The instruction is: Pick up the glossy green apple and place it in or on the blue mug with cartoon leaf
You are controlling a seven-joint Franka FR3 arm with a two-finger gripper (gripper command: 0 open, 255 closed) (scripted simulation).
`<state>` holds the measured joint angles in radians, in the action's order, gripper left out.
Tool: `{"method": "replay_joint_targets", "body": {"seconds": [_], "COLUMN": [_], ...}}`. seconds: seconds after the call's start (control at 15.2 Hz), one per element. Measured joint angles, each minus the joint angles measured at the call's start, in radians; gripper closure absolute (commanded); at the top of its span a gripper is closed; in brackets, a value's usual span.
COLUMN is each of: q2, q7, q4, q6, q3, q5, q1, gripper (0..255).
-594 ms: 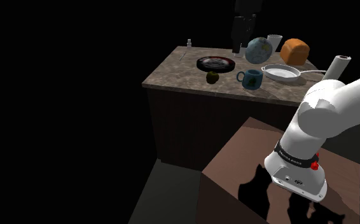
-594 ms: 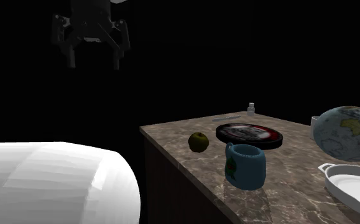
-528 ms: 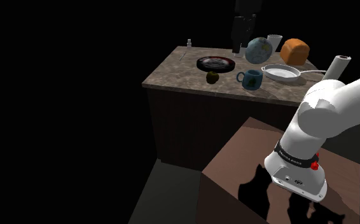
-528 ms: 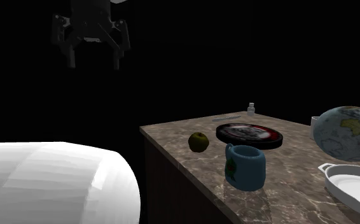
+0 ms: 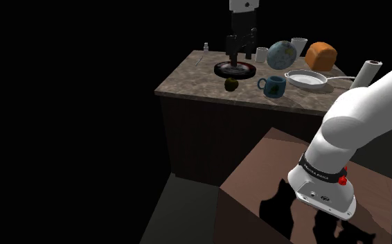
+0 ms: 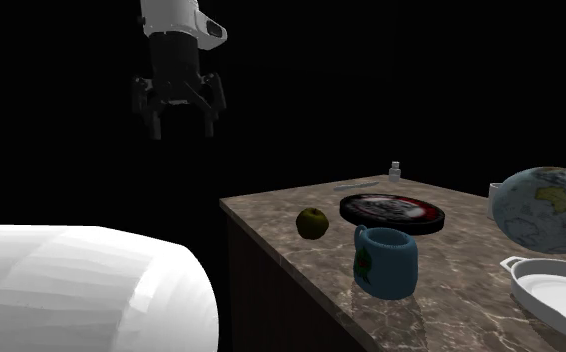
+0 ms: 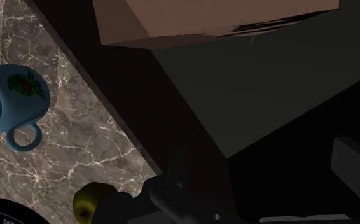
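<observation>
A small yellow-green apple (image 5: pixel 230 84) (image 6: pixel 313 222) rests on the marble counter (image 5: pixel 194 76) near its front edge, beside a dark round plate (image 5: pixel 235 69) (image 6: pixel 391 211). The blue mug with a leaf picture (image 5: pixel 274 86) (image 6: pixel 386 260) stands upright a short way from the apple. My black gripper (image 6: pixel 179 125) (image 5: pixel 239 59) hangs open and empty, high above the counter level, to the second exterior view's left of the apple. In the wrist view the apple (image 7: pixel 93 200) and the mug (image 7: pixel 7 102) lie off to one side of the fingers.
A globe (image 5: pixel 282 54) (image 6: pixel 551 208), a white handled dish (image 5: pixel 305 78) (image 6: pixel 561 295), an orange loaf (image 5: pixel 321 55), a white cup (image 5: pixel 298 46), a small bottle (image 5: pixel 205 47) and a white roll (image 5: pixel 368 71) share the counter. The brown stand (image 7: pixel 217 19) sits below.
The gripper has come down and swung toward the apple's side of the counter: leftward in the shoulder view, rightward in the second exterior view. The objects have not moved.
</observation>
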<state>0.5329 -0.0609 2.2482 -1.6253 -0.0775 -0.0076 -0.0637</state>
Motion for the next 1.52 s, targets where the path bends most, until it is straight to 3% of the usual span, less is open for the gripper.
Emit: {"method": "replay_joint_targets", "body": {"seconds": [0.73, 1.52], "q2": [-0.405, -0.831], "q7": [-0.275, -0.513], "q4": [-0.192, -0.545], "q6": [-0.129, -0.100], "q3": [-0.033, 0.042], "q5": [-0.143, -0.291], "q1": [-0.097, -0.153], "gripper": [0, 0]}}
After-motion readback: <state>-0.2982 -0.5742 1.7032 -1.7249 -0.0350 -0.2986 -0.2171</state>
